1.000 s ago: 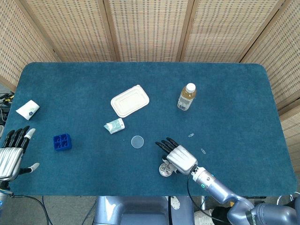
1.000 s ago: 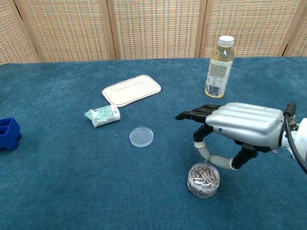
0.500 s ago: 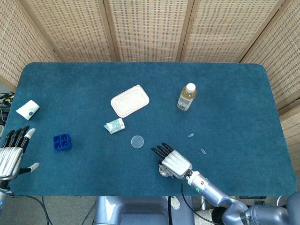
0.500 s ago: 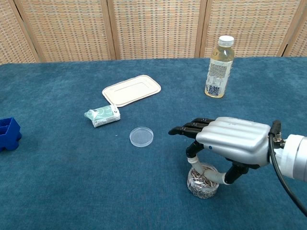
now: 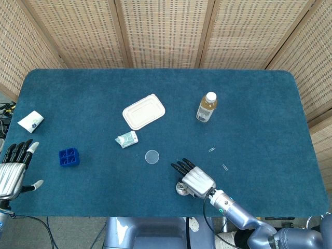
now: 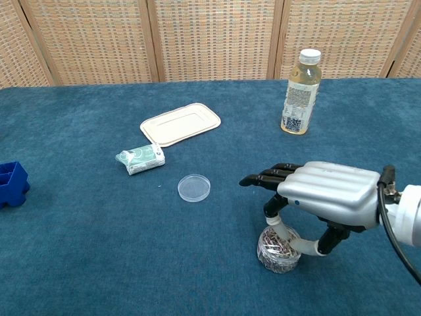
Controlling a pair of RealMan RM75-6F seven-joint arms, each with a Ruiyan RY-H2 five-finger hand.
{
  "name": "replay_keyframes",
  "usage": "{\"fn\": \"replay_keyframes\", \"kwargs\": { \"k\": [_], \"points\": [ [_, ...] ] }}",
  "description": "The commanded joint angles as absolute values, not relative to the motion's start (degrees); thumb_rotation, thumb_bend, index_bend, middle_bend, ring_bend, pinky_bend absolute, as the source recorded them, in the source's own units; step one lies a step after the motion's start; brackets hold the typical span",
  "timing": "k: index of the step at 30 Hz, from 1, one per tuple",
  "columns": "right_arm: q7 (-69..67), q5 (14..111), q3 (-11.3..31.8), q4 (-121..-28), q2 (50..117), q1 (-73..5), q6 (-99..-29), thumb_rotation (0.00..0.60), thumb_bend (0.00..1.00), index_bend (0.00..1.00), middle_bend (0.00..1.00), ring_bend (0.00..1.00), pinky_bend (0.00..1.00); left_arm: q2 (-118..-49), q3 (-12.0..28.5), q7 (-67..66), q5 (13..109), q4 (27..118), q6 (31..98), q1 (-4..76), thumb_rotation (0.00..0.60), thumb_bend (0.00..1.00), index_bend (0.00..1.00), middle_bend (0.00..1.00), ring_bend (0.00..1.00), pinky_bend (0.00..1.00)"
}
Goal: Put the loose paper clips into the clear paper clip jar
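1. Since half a second ago the right hand (image 6: 322,197) has shifted slightly toward the robot's right and lifted a little; a second ago it stood higher above the jar (image 6: 278,248), with its thumb clear of the rim.
2. The right hand now hovers palm down directly over the clear paper clip jar, index finger and thumb curled down to the jar's open mouth, the other fingers stretched out together. Whether the thumb pinches a clip cannot be told.
3. The jar stands upright near the front edge of the blue table (image 5: 93,104) and is filled with a heap of metal clips; in the head view it is mostly hidden under the hand (image 5: 196,180).
4. Two loose paper clips lie on the cloth to the right of the hand: one (image 5: 211,150) in front of the bottle, another (image 5: 224,167) nearer the robot.
5. The jar's round clear lid (image 6: 194,187) lies flat, well apart from the jar, to its left.
6. The left hand (image 5: 13,168) is held above the table's left front corner, fingers spread, holding nothing.
7. Elsewhere on the table:
   - a drink bottle (image 6: 299,92)
   - a white lidded tray (image 6: 180,123)
   - a small green packet (image 6: 141,158)
   - a blue block (image 5: 68,156)
   - a white packet (image 5: 30,121)
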State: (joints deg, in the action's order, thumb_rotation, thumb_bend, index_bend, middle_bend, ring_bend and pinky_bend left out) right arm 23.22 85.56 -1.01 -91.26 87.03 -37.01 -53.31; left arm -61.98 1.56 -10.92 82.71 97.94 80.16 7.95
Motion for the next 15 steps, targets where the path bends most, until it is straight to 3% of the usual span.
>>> {"fn": "replay_keyframes", "kwargs": {
  "k": [1, 15],
  "points": [
    [23.00, 85.64, -0.87, -91.52, 86.85, -37.00, -53.53, 0.600, 0.23, 0.48, 0.01, 0.00, 0.00, -62.01, 1.52, -10.93, 82.78, 97.93, 80.20, 7.93, 0.600, 0.00, 0.00, 0.00, 0.00, 0.00],
    [19.50, 86.08, 2.48, -94.36, 83.86, -37.10, -57.11, 0.600, 0.23, 0.47, 0.01, 0.00, 0.00, -62.06, 1.48, -10.96, 82.81, 97.87, 80.07, 8.00, 0.600, 0.00, 0.00, 0.00, 0.00, 0.00]
  ]
}}
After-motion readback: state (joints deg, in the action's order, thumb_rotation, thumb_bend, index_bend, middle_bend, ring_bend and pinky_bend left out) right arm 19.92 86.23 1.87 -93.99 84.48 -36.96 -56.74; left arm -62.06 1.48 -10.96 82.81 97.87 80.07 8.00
